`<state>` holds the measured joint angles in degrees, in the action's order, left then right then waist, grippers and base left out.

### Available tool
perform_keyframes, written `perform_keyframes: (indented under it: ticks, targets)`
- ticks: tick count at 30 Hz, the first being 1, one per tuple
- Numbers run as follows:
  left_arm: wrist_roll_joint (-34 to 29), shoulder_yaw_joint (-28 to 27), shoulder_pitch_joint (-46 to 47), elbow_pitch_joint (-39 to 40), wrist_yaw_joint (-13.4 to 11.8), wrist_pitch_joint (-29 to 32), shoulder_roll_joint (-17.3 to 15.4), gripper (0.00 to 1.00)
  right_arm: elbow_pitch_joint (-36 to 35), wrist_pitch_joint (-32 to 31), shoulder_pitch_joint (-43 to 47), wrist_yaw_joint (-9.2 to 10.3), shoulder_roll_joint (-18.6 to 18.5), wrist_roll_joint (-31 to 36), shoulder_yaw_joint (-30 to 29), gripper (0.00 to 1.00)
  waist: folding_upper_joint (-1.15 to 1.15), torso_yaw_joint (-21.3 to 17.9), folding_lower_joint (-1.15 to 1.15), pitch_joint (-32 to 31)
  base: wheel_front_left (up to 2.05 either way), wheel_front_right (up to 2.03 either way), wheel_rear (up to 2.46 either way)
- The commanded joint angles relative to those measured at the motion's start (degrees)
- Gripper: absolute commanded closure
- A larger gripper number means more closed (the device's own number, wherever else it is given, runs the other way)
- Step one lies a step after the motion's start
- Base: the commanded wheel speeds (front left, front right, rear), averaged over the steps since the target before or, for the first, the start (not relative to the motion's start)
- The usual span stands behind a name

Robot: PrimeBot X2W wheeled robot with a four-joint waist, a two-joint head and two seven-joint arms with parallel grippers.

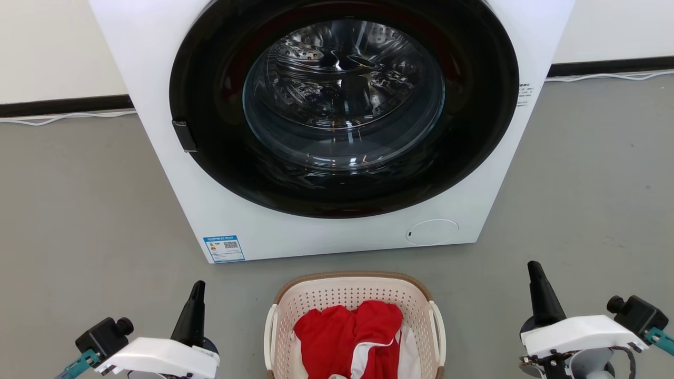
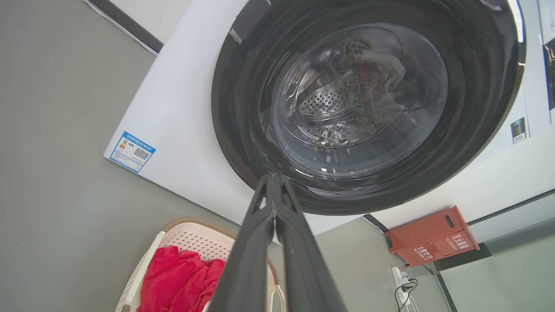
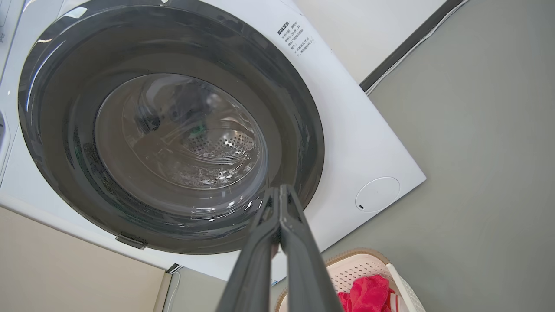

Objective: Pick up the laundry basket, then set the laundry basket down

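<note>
The laundry basket (image 1: 354, 295) is cream with perforated walls, a brown rim and white side handles. It stands on the grey floor in front of the washer, with red and white cloth (image 1: 350, 334) inside. The basket (image 2: 195, 236) appears at the bottom of the left wrist view and again (image 3: 366, 264) at the lower right of the right wrist view. My left gripper (image 1: 198, 287) hovers to its left, shut on nothing. On the other side my right gripper (image 1: 533, 266) is also shut and empty. Both are apart from the basket. In each wrist view the fingertips (image 2: 274, 180) (image 3: 281, 190) meet.
A white front-loading washer (image 1: 221, 210) with a closed dark round door (image 1: 345, 105) stands just beyond the basket. A red crate (image 2: 431, 236) and a wall socket with cables (image 2: 403, 281) sit by the wall. Grey floor lies on both sides of the basket.
</note>
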<state>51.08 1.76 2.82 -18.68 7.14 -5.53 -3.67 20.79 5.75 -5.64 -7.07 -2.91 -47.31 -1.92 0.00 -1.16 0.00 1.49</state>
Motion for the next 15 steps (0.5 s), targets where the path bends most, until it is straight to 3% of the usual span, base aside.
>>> perform_keyframes:
  ticks: [1, 15]
  targets:
    - [1.36, -1.30, 2.42, 1.80, 0.16, 0.17, -0.30, 1.00, -1.92, -0.58, -1.23, -0.18, -0.14, -1.35, 0.14, 1.00, 0.00, 0.01, 0.00, -0.01, 0.00, 0.00, 0.00]
    - [9.25, -2.70, 2.61, 2.37, 0.20, 2.53, -0.09, 1.00, -2.89, -2.91, -1.09, -0.23, -0.10, -9.99, -0.81, 1.00, 0.00, 0.24, 0.00, -0.27, 0.00, 0.00, 0.00]
